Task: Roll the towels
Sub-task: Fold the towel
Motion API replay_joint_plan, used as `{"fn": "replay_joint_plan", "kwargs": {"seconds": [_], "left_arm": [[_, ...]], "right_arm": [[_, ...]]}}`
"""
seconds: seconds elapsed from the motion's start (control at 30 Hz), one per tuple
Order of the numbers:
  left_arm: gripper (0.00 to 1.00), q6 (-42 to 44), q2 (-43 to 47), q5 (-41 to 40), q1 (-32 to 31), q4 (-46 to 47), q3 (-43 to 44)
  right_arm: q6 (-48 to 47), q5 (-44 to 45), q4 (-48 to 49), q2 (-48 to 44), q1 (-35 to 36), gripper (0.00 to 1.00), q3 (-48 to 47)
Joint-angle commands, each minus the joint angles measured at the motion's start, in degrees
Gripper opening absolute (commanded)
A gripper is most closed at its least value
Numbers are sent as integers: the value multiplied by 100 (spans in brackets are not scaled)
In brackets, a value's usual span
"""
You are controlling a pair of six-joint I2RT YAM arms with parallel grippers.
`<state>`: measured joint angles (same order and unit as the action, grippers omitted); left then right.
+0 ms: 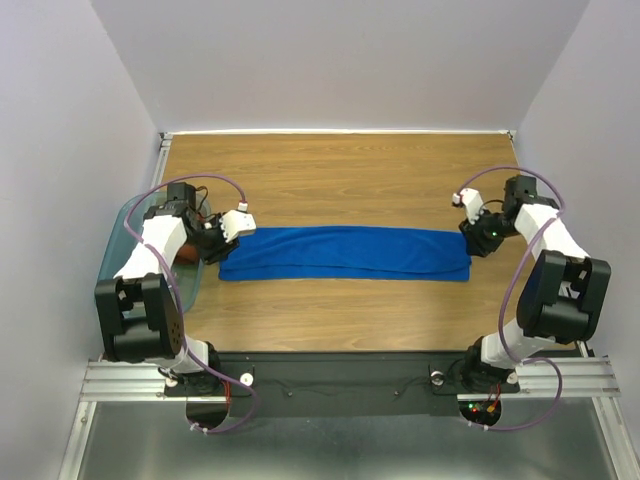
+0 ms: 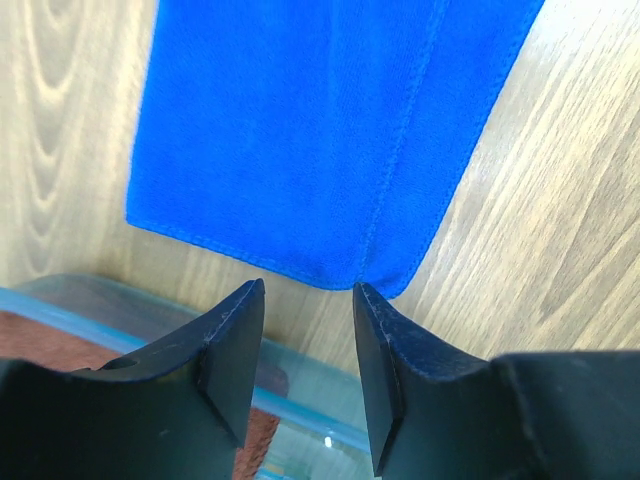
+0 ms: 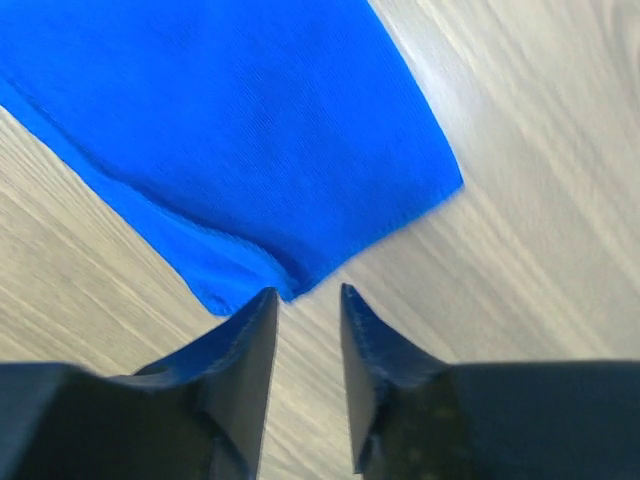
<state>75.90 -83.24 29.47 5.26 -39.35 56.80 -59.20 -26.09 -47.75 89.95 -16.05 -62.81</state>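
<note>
On your wood table (image 1: 340, 320) the blue towel (image 1: 345, 253) lies flat in a long folded strip — your left gripper (image 2: 308, 288) and right gripper (image 3: 307, 290) each sit at an end, jaws apart, holding nothing.

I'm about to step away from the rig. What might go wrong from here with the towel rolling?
The royal blue cloth towel lies folded in a long strip; the left gripper and right gripper stand open at its ends; rolling from one end may skew or unfold it. The left gripper is close to the translucent teal plastic bin and may knock its rim.
</note>
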Motion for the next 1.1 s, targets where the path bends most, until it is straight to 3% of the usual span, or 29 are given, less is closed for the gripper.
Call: {"fn": "replay_joint_plan", "kwargs": {"seconds": [0.0,0.23,0.37,0.57,1.0,1.03,1.07], "left_arm": [[51,224,89,217,-16,-371,271],[51,329,-157,41,-42,-511,367],[52,382,-298,-29,-42,-573,490],[52,540,-543,-213,-69,-687,674],[49,795,-737,-495,-112,-591,385],[49,838,-737,-513,-121,-591,359],[49,865,-763,-565,-147,-591,341]], "right_arm": [[-145,463,2,-303,506,35,207],[-355,1219,485,-452,1078,36,682],[-460,1448,556,-286,1175,43,550],[-566,1580,600,-22,1210,44,295],[-812,1756,582,49,1306,24,568],[-812,1756,582,57,1307,22,568],[-821,1765,574,66,1307,13,559]]}}
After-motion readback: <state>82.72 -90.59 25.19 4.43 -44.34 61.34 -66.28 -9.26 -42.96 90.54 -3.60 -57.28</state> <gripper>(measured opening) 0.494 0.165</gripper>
